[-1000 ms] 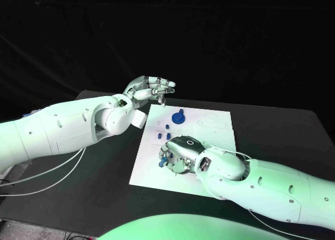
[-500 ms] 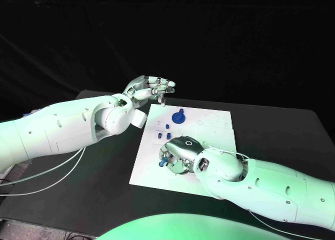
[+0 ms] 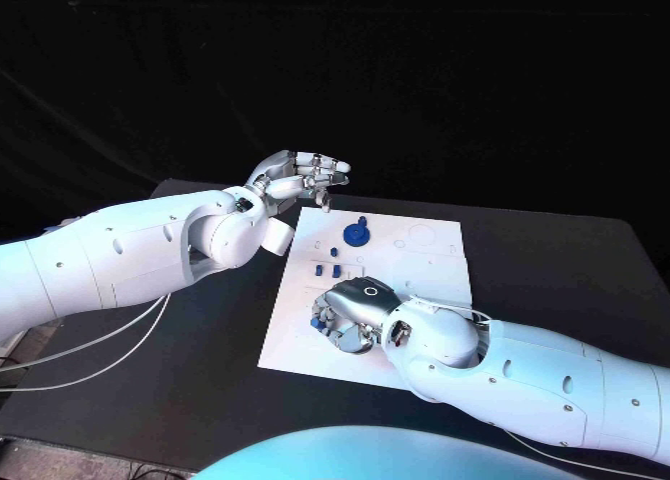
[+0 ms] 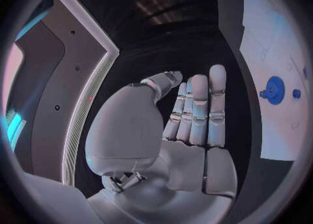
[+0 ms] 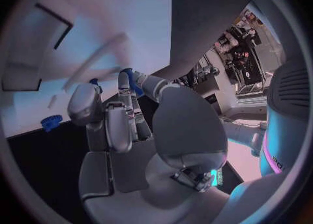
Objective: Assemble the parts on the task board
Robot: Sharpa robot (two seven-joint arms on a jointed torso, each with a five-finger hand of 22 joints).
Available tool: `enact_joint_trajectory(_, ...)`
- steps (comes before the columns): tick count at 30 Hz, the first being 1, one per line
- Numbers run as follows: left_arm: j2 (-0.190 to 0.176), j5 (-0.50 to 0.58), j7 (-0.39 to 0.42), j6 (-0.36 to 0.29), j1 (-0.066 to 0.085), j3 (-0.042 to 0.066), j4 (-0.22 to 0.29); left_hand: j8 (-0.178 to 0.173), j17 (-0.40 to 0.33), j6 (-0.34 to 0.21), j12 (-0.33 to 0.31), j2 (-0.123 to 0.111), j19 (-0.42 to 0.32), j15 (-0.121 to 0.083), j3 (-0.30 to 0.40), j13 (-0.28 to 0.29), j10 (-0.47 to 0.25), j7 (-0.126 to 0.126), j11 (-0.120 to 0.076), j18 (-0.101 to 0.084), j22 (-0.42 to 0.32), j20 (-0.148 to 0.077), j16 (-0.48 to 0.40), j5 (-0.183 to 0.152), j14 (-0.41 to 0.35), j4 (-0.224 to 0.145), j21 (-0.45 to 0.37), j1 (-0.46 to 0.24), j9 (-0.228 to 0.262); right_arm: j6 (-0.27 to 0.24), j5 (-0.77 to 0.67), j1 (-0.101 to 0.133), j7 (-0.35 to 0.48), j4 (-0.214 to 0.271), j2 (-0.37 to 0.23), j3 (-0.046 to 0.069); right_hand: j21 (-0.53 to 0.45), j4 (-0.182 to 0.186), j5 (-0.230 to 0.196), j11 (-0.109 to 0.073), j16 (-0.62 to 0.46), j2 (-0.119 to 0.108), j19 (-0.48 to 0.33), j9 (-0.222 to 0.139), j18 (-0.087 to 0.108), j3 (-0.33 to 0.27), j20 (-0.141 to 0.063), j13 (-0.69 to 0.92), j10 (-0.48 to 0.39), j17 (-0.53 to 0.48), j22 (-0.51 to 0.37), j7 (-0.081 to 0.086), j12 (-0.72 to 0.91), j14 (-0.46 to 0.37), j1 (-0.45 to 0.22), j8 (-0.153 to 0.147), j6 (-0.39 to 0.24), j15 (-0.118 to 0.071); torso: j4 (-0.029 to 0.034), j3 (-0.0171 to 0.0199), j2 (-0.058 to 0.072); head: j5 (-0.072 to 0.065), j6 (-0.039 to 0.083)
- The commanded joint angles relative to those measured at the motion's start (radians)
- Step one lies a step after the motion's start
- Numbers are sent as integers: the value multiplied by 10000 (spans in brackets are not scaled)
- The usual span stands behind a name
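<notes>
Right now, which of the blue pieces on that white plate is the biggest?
The round blue disc near the far end of the task board, in front of the left hand. The other loose blue pieces, nearer the right hand, are small pegs.

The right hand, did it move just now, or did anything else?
The right hand slid slightly toward the near-left part of the task board, staying low with a small blue part at its fingers. The left hand stayed raised beyond the board; the round blue part kept its place.
</notes>
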Motion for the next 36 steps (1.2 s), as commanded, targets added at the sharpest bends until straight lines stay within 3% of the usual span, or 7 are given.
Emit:
enact_joint_trajectory(1, 5, 52, 14, 162, 5, 8, 21, 50, -16, -37, 28, 55, -7, 5, -41, -13, -87, 2, -20, 147, -14, 84, 63, 46, -94, -29, -32, -67, -8, -63, -15, -7, -181, 6, -19, 1, -76, 17, 44, -6, -1, -152, -19, -50, -77, -56, 20, 32, -77, -18, -1, -1, 19, 223, -28, -162, -233, 52, 0, 11, -10, 2, -2)
enact_joint_trajectory(9, -4, 52, 8, 168, 5, 8, 9, 55, -17, -40, 30, 54, -7, 6, -42, -15, -97, 2, -18, 147, -15, 85, 65, 46, -96, -30, -33, -67, -8, -1207, 1, -64, -201, 268, -273, -1, -42, 21, 131, -90, 41, -346, 23, -212, -87, -91, -40, 121, -100, 68, 53, -34, 79, 244, -60, -640, -1005, -19, -17, 34, -13, -16, 26)
enact_joint_trajectory(17, -21, 52, 4, 174, -1, 6, -10, 55, -17, -40, 30, 54, -7, 6, -42, -15, -97, 2, -18, 147, -15, 85, 65, 46, -96, -30, -33, -67, -8, -2370, 560, -17, 197, 1099, -1160, 99, 54, 169, 223, -137, 68, -553, 94, -270, -115, -345, -74, 217, -51, 105, 137, -90, 171, 258, -236, -862, -1319, -57, -43, 32, -35, -178, 117)
enact_joint_trajectory(23, -47, 52, -1, 190, -18, 4, -7, 55, -17, -40, 30, 54, -7, 6, -42, -15, -97, 2, -18, 147, -15, 85, 65, 46, -96, -30, -33, -67, -8, -2515, 2682, 399, 664, 1805, -2399, 247, 178, 165, 383, -47, 55, -434, 186, 41, -152, -485, -41, 685, 486, -5, 256, 79, 820, 252, 6, -116, 187, 7, -49, 35, -53, -442, 200)
enact_joint_trajectory(26, -84, 54, 7, 178, -25, 1, 15, 69, -20, -41, 36, 55, -8, 9, -43, -17, -115, 1, -16, 147, -16, 87, 69, 45, -101, -30, -35, -69, -7, -1920, 4525, 752, 428, 2025, -3348, 278, 443, 525, 743, -258, 198, -454, 332, 291, -192, -1064, -146, 1721, 859, 247, 440, -185, 2086, 324, -389, 297, 569, -155, -83, 25, -64, -668, 235)
enact_joint_trajectory(31, -145, 55, 27, 153, -33, -1, 89, 69, -20, -41, 36, 55, -8, 9, -43, -17, -115, 1, -16, 147, -16, 87, 69, 45, -101, -30, -35, -69, -7, -1246, 5787, 939, -88, 2279, -4557, 280, 1279, 1370, 1227, -451, 631, -451, 743, 1206, -370, -1994, -298, 5791, 625, 1098, 975, -366, 6097, 509, -1020, 1103, 472, -296, -160, 37, -100, -917, 222)
enact_joint_trajectory(36, -196, 57, 39, 139, -44, -3, 169, 69, -20, -41, 36, 55, -8, 9, -43, -17, -115, 1, -16, 147, -16, 87, 69, 45, -101, -30, -35, -69, -7, -977, 5788, 887, -630, 2730, -5465, 253, 1571, 1840, 1204, -476, 841, -515, 877, 1824, -429, -2379, -328, 8251, 989, 1554, 1190, -423, 8169, 581, -1092, 1469, 305, -326, -235, 77, -127, -1065, 182)
